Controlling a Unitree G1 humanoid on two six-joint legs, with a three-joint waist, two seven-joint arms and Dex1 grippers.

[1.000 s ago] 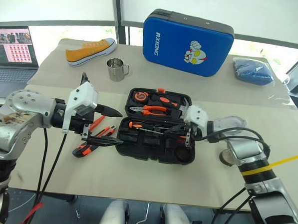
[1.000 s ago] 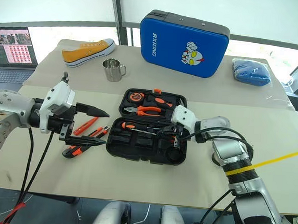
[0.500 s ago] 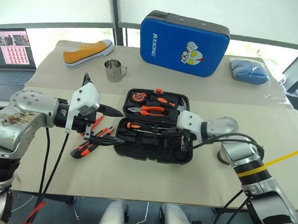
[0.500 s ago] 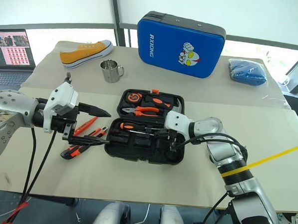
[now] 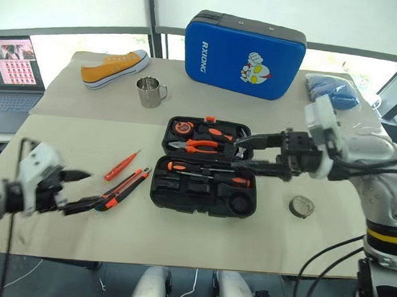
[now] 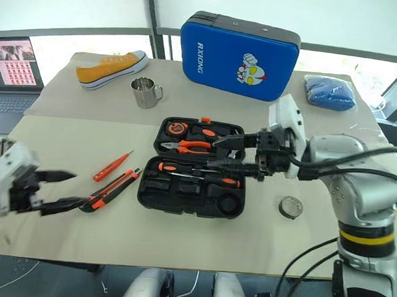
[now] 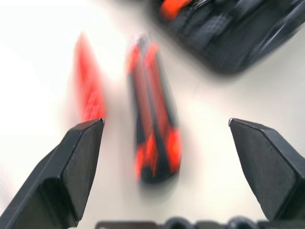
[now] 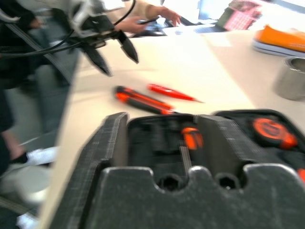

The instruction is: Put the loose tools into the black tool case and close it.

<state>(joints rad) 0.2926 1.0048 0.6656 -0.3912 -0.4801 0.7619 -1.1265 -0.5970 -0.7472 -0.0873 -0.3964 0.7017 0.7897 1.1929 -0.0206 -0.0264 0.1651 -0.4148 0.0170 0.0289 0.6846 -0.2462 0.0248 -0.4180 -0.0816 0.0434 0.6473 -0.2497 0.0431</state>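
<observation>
Left gripper (image 5: pixel 76 190) spread by utility knife, right gripper (image 5: pixel 246 153) parted over black tool case (image 5: pixel 203 192)

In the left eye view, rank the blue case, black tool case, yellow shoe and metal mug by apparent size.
1. Blue case
2. Black tool case, close to the blue case, and nearer the camera, so unsure
3. Yellow shoe
4. Metal mug
</observation>
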